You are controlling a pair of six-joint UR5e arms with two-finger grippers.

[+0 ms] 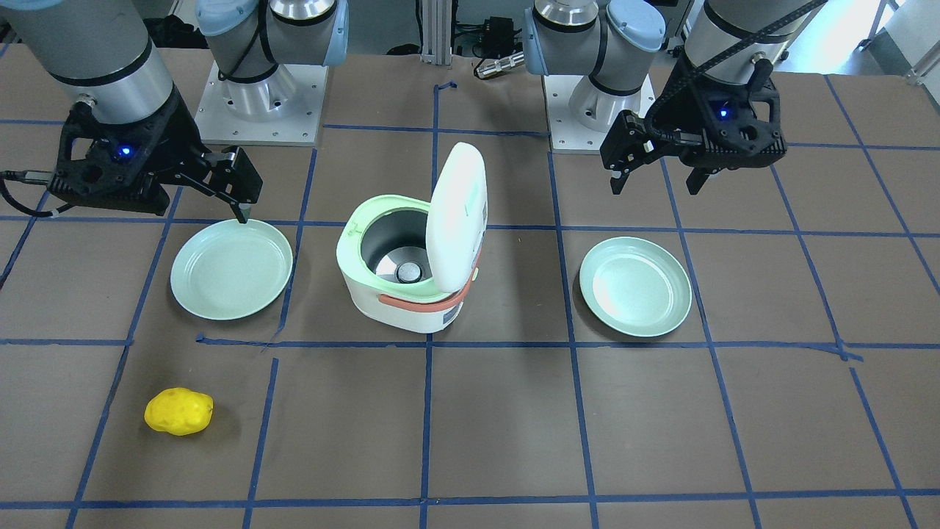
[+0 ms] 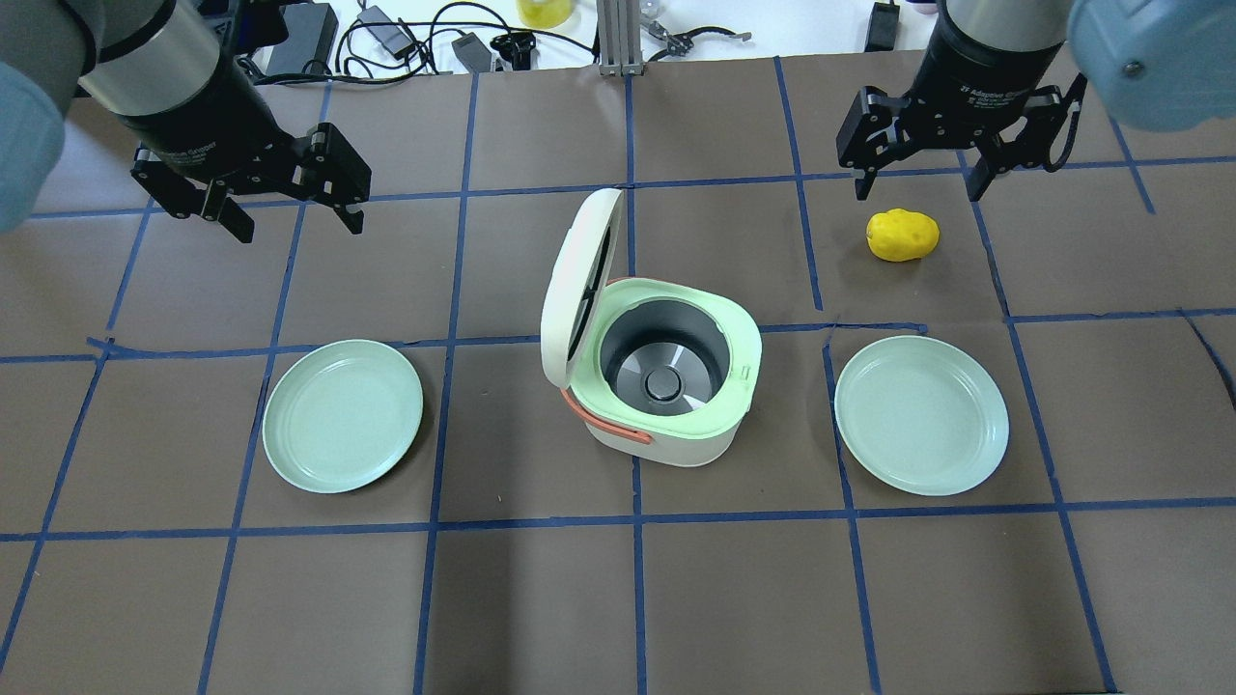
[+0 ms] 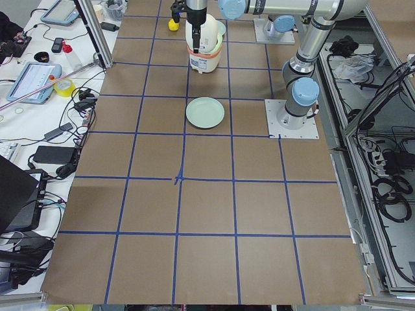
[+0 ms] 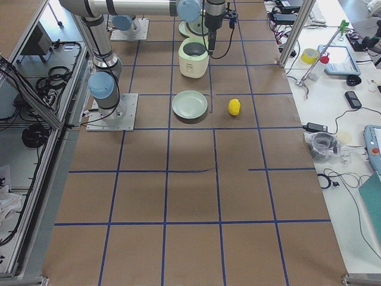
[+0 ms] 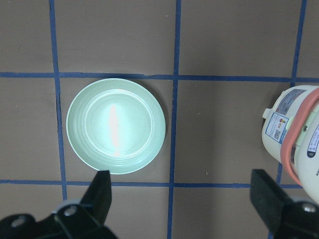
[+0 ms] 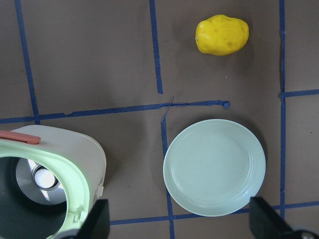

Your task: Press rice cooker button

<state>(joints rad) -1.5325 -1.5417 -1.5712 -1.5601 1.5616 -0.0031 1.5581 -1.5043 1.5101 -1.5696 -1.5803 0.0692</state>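
The rice cooker (image 2: 676,449) stands mid-table with its white lid (image 2: 575,290) swung upright. The pale green rim and grey inner pot (image 2: 661,362) are exposed, and the coral handle (image 2: 599,425) lies down. I cannot make out the button on the raised lid. My left gripper (image 2: 297,227) is open and empty, held high to the cooker's left. My right gripper (image 2: 917,183) is open and empty, held high to its right. Neither touches the cooker. The cooker's edge also shows in the left wrist view (image 5: 294,134) and the right wrist view (image 6: 55,164).
A pale green plate (image 2: 343,415) lies left of the cooker and another plate (image 2: 922,415) lies right of it. A yellow potato-like toy (image 2: 903,235) lies beyond the right plate. Blue tape lines grid the brown table. Cables and gear sit along the far edge.
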